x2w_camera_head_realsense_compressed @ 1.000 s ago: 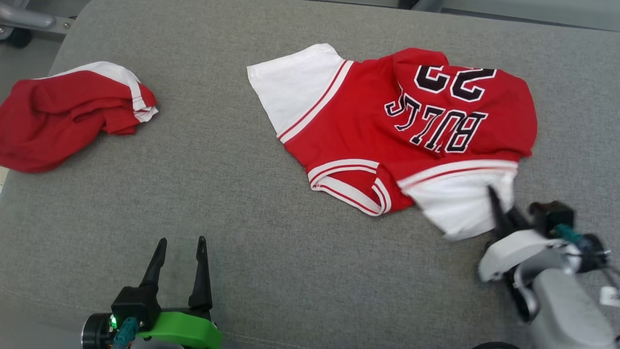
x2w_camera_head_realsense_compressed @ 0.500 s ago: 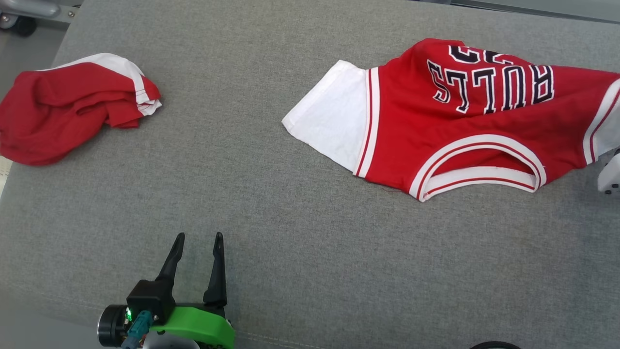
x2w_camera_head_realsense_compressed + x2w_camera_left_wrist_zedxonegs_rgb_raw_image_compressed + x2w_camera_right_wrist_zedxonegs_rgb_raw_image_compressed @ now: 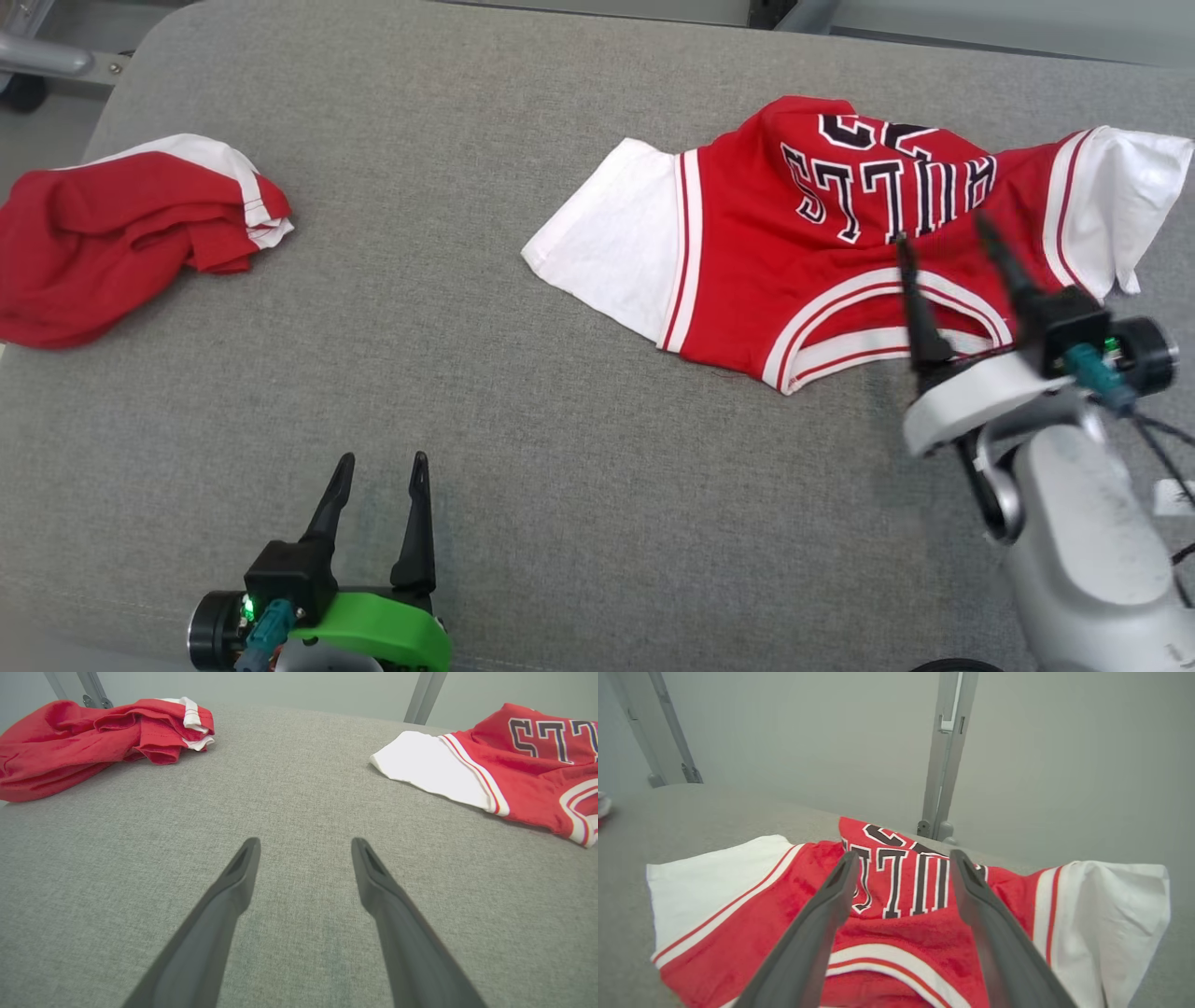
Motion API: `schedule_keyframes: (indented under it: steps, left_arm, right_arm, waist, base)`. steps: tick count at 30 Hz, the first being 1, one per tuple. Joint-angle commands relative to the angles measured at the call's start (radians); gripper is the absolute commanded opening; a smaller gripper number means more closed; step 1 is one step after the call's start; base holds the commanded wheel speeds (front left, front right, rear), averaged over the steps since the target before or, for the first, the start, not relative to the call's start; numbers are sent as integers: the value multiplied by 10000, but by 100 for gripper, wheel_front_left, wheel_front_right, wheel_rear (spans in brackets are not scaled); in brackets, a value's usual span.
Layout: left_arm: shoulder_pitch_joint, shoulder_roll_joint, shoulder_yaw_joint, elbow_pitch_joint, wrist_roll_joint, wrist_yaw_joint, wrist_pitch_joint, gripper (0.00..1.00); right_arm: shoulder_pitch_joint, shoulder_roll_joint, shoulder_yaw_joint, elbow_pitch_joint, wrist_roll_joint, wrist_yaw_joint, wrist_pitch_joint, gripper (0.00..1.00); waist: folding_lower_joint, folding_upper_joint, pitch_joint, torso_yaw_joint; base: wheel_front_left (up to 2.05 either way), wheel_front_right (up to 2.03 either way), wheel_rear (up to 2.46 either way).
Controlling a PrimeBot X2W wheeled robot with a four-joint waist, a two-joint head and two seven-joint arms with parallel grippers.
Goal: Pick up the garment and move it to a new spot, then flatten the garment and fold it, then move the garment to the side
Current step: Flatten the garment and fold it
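Observation:
The garment (image 3: 747, 271) is a red jersey with white sleeves and dark lettering, lying crumpled at the right of the grey table, collar toward me. My right gripper (image 3: 940, 231) stands open just above its collar and lettering, holding nothing. In the right wrist view the right gripper (image 3: 904, 855) has its fingers spread over the garment (image 3: 794, 891), with one white sleeve (image 3: 1106, 914) at the right. My left gripper (image 3: 384, 457) is open near the front edge, well left of the garment. The left wrist view shows the left gripper (image 3: 306, 842) empty over bare cloth, with the garment (image 3: 523, 779) at the right.
A second red and white garment (image 3: 121, 252) lies bunched at the table's far left edge. The grey padded table (image 3: 560, 467) is bare between the two garments. Metal frame posts (image 3: 945, 756) stand beyond the far edge.
My right gripper, shut on a white sleeve a second ago, pulled the garment rightward, let go and now stands open above the collar. The head camera shifted; the left gripper held still.

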Motion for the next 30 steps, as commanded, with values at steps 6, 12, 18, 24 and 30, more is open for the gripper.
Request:
schedule_keyframes:
  steps: [6, 12, 18, 24, 30]
  left_arm:
    - [-126, 20, -249, 56, -134, -41, 9, 100]
    - [137, 18, -290, 145, -293, 92, 9, 100]
    - [231, 17, -248, 174, -352, 103, 9, 100]
    - [147, 17, -219, 171, -345, 101, 9, 100]
    - [168, 20, -113, 197, -181, -32, 9, 100]
  right_arm:
    - [355, -17, 2403, 1063, 776, -17, -2, 100]
    - [-3, -232, 3567, 2318, 1197, -17, -2, 100]
    - [-299, -292, 3507, 3217, 1006, -17, 13, 100]
    - [-385, -217, 3576, 3898, 791, -17, 33, 0]
    - [-189, -137, 3680, 3881, 1093, -11, 31, 0]
  waist:
    - [0, -1, 46, 333]
    - [0, -1, 195, 810]
    - [0, -1, 238, 1018]
    - [0, -1, 164, 923]
    - [0, -1, -134, 475]
  base:
    - [0, 0, 0]
    - [0, 0, 0]
    - [0, 0, 0]
    - [0, 0, 0]
    - [0, 0, 0]
